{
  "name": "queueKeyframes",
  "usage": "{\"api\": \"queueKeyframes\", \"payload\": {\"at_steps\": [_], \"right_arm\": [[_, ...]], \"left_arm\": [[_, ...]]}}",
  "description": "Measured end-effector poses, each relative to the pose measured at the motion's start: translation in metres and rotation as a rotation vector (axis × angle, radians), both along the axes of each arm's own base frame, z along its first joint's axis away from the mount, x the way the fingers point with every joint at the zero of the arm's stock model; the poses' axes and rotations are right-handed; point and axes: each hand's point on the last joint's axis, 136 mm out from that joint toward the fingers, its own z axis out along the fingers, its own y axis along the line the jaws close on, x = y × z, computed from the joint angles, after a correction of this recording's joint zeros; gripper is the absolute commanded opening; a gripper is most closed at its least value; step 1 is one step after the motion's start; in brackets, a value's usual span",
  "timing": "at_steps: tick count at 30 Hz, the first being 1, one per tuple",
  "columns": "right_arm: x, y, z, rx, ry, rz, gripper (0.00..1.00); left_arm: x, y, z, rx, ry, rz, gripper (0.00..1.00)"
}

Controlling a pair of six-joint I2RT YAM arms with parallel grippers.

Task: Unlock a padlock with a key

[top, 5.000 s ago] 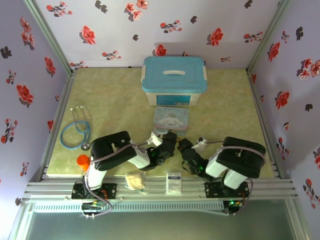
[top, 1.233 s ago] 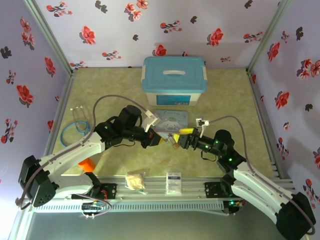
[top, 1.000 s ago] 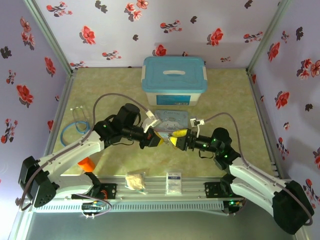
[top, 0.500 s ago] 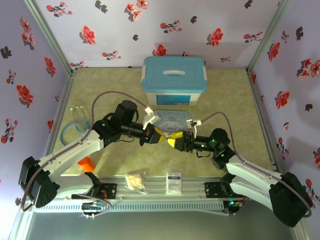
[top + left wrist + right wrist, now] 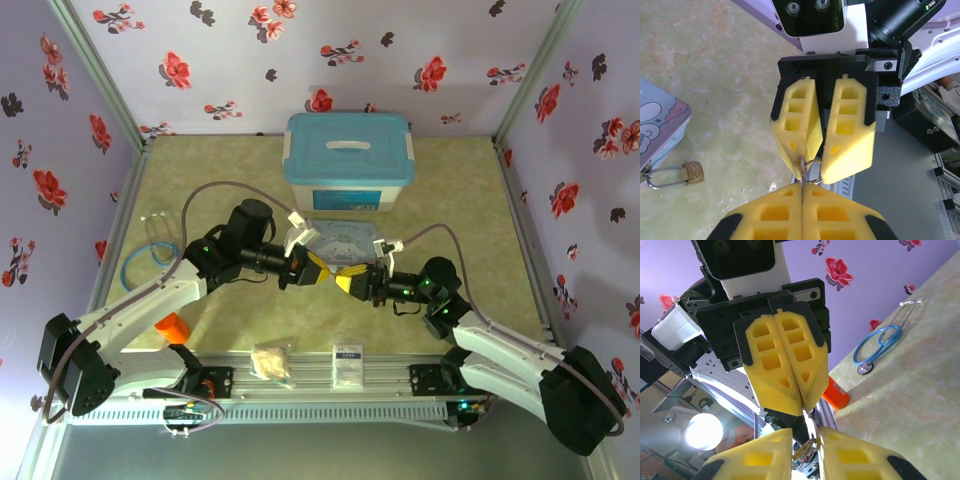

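the key (image 5: pixel 803 170) hangs mid-air, pinched in the closed left gripper (image 5: pixel 802 192); the right gripper (image 5: pixel 812 167) sits a sliver apart around its ring, grip unclear. the padlock (image 5: pixel 692 171) lies on the table (image 5: pixel 715 75) just beside the tin (image 5: pixel 660 120). likely a handover: next, one firm hold, then the keyhole

Marbled green worktop (image 5: pixel 460 200) under scattered goods
A blue-lidded storage box (image 5: pixel 348 160) stands at the back, with a cartoon tin (image 5: pixel 345 240) in front of it. The padlock (image 5: pixel 692 172) lies just beside the tin's corner, and a blue stethoscope (image 5: pixel 127 270) lies at the left.
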Motion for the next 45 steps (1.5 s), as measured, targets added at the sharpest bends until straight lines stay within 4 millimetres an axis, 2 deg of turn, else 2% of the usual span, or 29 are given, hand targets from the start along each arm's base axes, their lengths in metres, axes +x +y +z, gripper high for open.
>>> {"api": "queueKeyframes", "payload": {"at_steps": [14, 19, 20, 21, 22, 23, 25, 27, 28, 30, 33, 36, 41, 45], "right_arm": [[0.003, 0.001, -0.003, -0.006, 0.006, -0.008, 0.0], [0.002, 0.0, -0.005, -0.007, 0.008, -0.012, 0.0], [0.002, -0.001, -0.006, -0.007, 0.007, -0.015, 0.0], [0.002, -0.001, -0.006, -0.006, 0.007, -0.018, 0.0], [0.002, -0.002, -0.006, -0.006, 0.007, -0.023, 0.0], [0.001, -0.003, -0.006, -0.006, 0.005, -0.024, 0.0], [0.001, -0.004, -0.006, -0.01, -0.007, -0.035, 0.0], [0.003, -0.007, -0.007, -0.022, -0.006, -0.059, 0.0], [0.005, -0.008, -0.011, -0.036, -0.001, -0.08, 0.0], [0.01, -0.012, -0.019, -0.071, 0.022, -0.125, 0.0], [0.019, -0.019, -0.036, -0.129, 0.078, -0.203, 0.0], [0.028, -0.029, -0.056, -0.178, 0.141, -0.293, 0.0], [0.04, -0.052, -0.082, -0.254, 0.247, -0.46, 0.0], [0.048, -0.078, -0.105, -0.352, 0.318, -0.616, 0.0]], "left_arm": [[0.0, 0.0, 0.001, -0.006, 0.002, -0.002, 0.0], [0.0, -0.001, 0.0, -0.003, 0.008, -0.004, 0.03], [0.0, -0.001, -0.001, -0.002, 0.011, -0.004, 0.07], [0.0, -0.001, -0.001, -0.002, 0.014, -0.005, 0.21], [0.0, -0.002, -0.001, -0.004, 0.014, -0.006, 0.42], [0.001, -0.002, -0.001, -0.002, 0.018, 0.0, 0.55], [0.009, 0.0, -0.002, 0.004, 0.02, 0.035, 0.68], [0.018, 0.003, -0.003, 0.007, 0.019, 0.087, 0.73], [0.024, 0.005, -0.005, 0.009, 0.016, 0.122, 0.81], [0.032, 0.008, -0.008, 0.009, 0.021, 0.187, 0.88], [0.048, 0.012, -0.012, -0.011, 0.042, 0.321, 0.89], [0.062, 0.014, -0.025, -0.005, 0.081, 0.475, 0.89], [0.058, 0.003, -0.057, 0.063, 0.124, 0.664, 0.87], [0.054, -0.005, -0.083, 0.075, 0.166, 0.791, 0.84]]}}
